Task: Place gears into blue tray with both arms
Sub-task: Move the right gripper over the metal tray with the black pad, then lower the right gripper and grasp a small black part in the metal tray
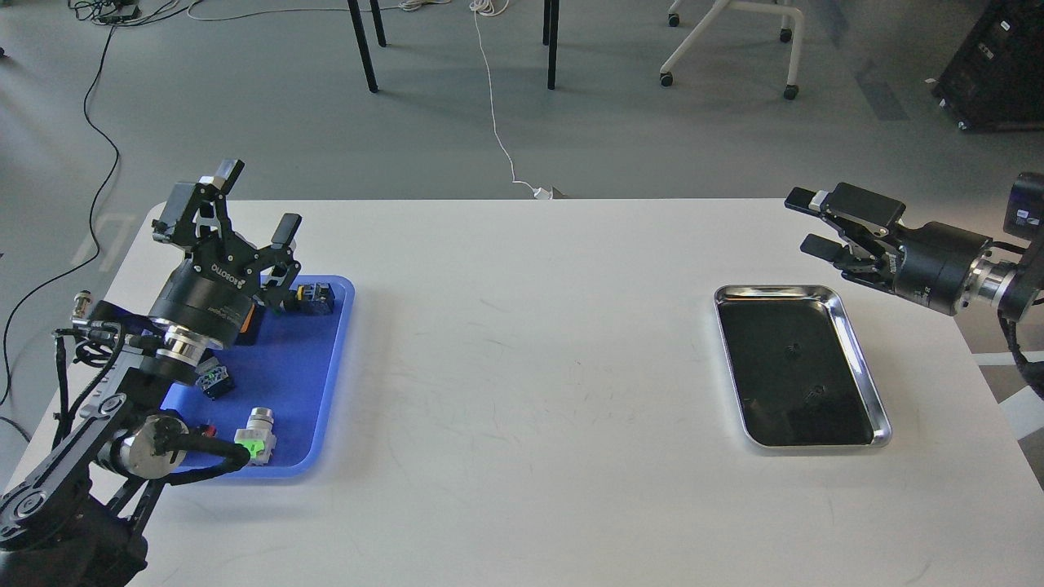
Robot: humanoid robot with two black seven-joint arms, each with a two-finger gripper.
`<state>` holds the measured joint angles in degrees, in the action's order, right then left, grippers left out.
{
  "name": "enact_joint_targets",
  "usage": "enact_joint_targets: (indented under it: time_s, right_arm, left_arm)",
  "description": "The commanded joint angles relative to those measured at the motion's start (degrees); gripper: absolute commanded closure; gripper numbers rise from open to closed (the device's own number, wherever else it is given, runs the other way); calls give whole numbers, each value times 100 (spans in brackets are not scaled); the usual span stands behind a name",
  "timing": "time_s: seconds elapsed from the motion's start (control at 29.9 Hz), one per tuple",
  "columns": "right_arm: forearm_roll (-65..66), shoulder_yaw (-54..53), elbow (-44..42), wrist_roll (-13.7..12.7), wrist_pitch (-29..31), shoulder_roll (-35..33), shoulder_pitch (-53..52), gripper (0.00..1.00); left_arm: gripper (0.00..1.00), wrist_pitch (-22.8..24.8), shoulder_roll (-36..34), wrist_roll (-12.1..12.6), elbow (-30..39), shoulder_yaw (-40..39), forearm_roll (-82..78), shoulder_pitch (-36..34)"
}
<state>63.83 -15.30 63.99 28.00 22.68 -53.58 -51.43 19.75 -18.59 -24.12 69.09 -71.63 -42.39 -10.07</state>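
Gears (795, 352), two tiny dark specks on the steel tray (855, 319) at the bench's 3 o'clock, lie nearest the right hand (807, 222), spread and empty above; left hand (257, 200), also spread, hovers over the blue tray (314, 383) at 9 o'clock.

- A lab or test room, by its look.
- Bare grey floor (245, 106) with loose cables (497, 122) trailing across it.
- A plain white table (530, 367) as workbench.
- A wheeled chair base (730, 41) and black table legs (367, 45) behind.
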Motion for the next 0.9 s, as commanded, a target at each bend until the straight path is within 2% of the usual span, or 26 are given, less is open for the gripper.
enact_joint_targets:
  time_s: [0.0, 0.2, 0.5, 0.63, 0.8, 0.87]
  right_arm:
    - [1595, 1184, -36, 0, 0, -56, -1129, 1]
    - [2729, 2846, -219, 0, -88, 215, -2221, 1]
    - [3022, 3805, -1371, 0, -466, 1437, -2178, 6]
    - [2960, 4104, -1547, 0, -589, 1649, -2152, 11]
    - [2943, 4193, -1732, 0, -598, 1798, -1976, 27]
    - [2934, 4193, -1732, 0, -607, 1869, -1915, 28]
  left_arm:
    - [2, 38, 22, -5, 25, 8, -7, 5]
    - [2, 46, 57, -5, 43, 8, -7, 31]
    - [2, -6, 31, -5, 122, 52, -15, 66]
    - [2, -6, 13, -5, 140, 52, -7, 75]
    - [2, 11, 13, -5, 140, 52, 2, 84]
    - [1, 11, 22, -14, 140, 52, -7, 84]
